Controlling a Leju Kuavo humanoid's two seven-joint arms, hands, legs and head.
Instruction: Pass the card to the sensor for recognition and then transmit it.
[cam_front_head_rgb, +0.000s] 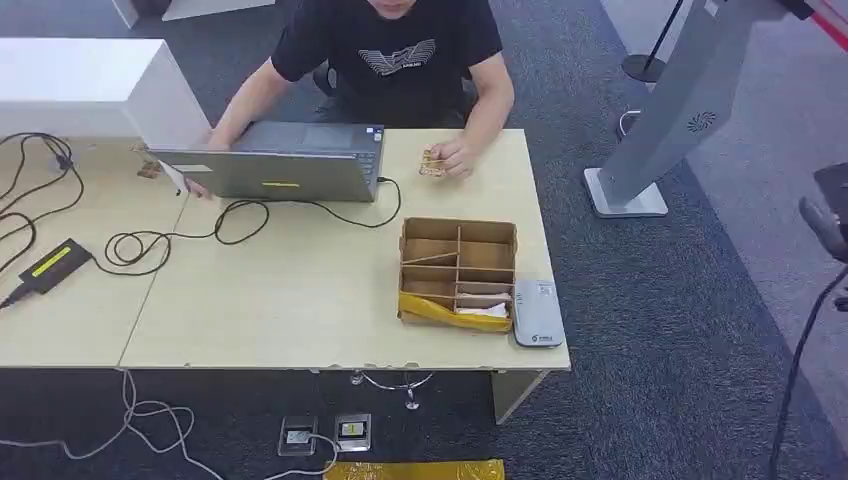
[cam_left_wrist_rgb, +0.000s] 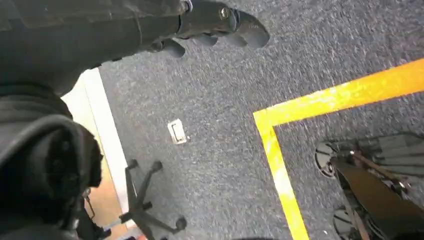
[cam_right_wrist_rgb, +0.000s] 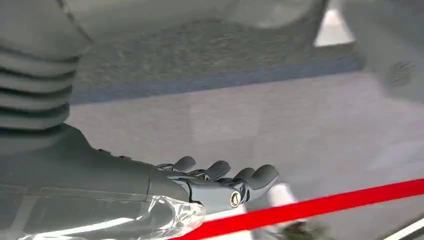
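Card (cam_front_head_rgb: 433, 162) lying flat near the far edge of the bench (cam_front_head_rgb: 300, 300), toward its right corner, under the fingers of a person's hand (cam_front_head_rgb: 455, 155). Sensor (cam_front_head_rgb: 537, 313), a grey flat reader, resting at the near right corner of the bench, just beside the right wall of a cardboard divider box (cam_front_head_rgb: 458, 270); box open-topped, split into compartments, with yellow tape along its near wall and a white scrap in the near right compartment. Grey laptop (cam_front_head_rgb: 280, 162) sitting at the far edge, left of the card, lid toward the camera, a black cable (cam_front_head_rgb: 230, 215) looping from it across the bench to a black power brick (cam_front_head_rgb: 50, 265) near the left edge. Left robot hand (cam_left_wrist_rgb: 215, 27) hanging over grey carpet and a yellow floor line (cam_left_wrist_rgb: 280, 165), fingers curled in, holding nothing. Right robot hand (cam_right_wrist_rgb: 220, 182) held out over pale floor beside a red strap (cam_right_wrist_rgb: 320, 205), fingers bent but apart, holding nothing.
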